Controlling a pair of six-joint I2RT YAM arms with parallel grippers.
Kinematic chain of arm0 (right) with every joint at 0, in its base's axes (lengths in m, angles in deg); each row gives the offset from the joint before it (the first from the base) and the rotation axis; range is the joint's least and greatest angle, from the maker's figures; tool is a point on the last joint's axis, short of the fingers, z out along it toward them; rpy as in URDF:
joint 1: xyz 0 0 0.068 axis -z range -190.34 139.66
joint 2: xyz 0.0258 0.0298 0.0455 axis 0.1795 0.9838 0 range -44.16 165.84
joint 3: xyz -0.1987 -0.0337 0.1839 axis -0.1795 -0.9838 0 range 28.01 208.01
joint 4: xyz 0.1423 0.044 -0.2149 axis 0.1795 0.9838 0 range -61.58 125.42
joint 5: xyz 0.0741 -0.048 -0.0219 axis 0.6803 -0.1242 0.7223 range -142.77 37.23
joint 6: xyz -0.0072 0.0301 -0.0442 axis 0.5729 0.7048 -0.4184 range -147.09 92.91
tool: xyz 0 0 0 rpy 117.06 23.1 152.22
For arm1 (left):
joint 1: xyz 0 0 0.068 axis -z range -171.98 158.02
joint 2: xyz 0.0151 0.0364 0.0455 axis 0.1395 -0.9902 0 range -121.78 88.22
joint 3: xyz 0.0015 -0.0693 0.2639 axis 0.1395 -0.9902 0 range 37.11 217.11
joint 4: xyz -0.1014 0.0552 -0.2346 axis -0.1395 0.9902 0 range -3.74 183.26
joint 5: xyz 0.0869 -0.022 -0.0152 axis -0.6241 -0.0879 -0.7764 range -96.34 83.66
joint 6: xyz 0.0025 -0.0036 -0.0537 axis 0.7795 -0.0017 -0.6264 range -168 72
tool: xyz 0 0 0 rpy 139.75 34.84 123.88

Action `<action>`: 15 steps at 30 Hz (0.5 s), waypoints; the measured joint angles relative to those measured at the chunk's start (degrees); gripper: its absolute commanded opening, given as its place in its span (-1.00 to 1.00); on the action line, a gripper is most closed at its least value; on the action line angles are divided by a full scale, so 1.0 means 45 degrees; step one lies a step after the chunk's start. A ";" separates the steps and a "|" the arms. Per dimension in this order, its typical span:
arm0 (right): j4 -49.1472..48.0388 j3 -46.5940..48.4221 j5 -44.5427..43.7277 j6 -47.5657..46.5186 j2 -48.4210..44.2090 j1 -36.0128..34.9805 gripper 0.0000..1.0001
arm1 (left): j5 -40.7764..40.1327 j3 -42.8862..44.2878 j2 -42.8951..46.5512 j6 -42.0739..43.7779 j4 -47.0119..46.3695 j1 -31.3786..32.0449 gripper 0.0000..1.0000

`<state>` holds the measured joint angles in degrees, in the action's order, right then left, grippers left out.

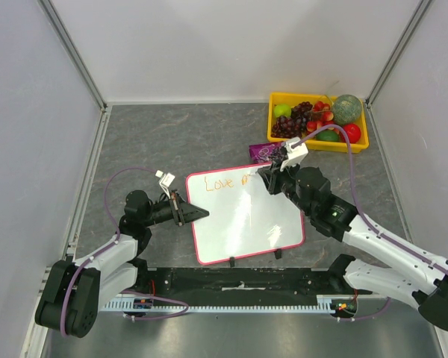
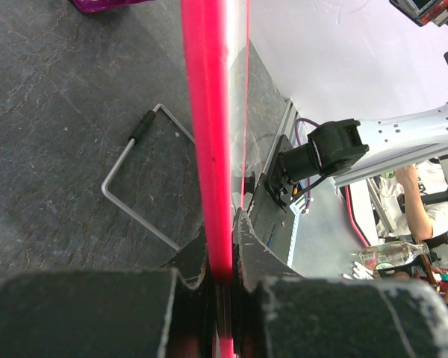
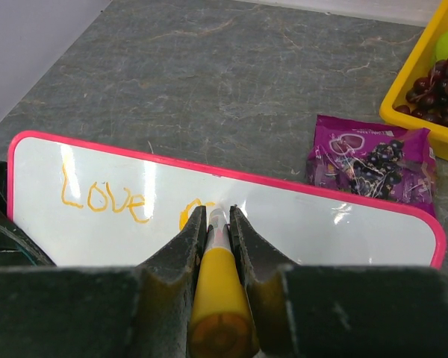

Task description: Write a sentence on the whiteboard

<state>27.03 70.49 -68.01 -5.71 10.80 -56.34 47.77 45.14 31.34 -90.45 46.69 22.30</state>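
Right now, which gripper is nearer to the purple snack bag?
Right. The right gripper, holding a marker, is close to the bag; the left gripper clamps the whiteboard's left edge, farther away.

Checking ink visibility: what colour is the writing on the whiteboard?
The writing is orange, clearest in the right wrist view.

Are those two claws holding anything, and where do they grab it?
The left jaws pinch the whiteboard by its pink frame, on the left edge. The right jaws hold a yellow marker by its barrel, tip at the board.
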 measured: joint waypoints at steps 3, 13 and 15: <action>0.0189 -0.0039 0.0005 0.0005 -0.0131 0.0005 -1.00 | 0.0005 0.0000 0.0000 0.0000 -0.0005 0.0000 -0.96; 0.0316 -0.0554 0.0437 0.0058 -0.0559 0.0010 -1.00 | -0.0015 0.0000 -0.0019 -0.0010 0.0039 0.0000 -0.96; 0.0330 -0.0588 0.0529 0.0073 -0.0612 0.0010 -1.00 | -0.0010 0.0000 -0.0019 -0.0010 0.0034 0.0000 -0.96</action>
<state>28.52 67.85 -65.63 -5.38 8.05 -56.30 47.72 45.14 31.25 -90.50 46.84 22.30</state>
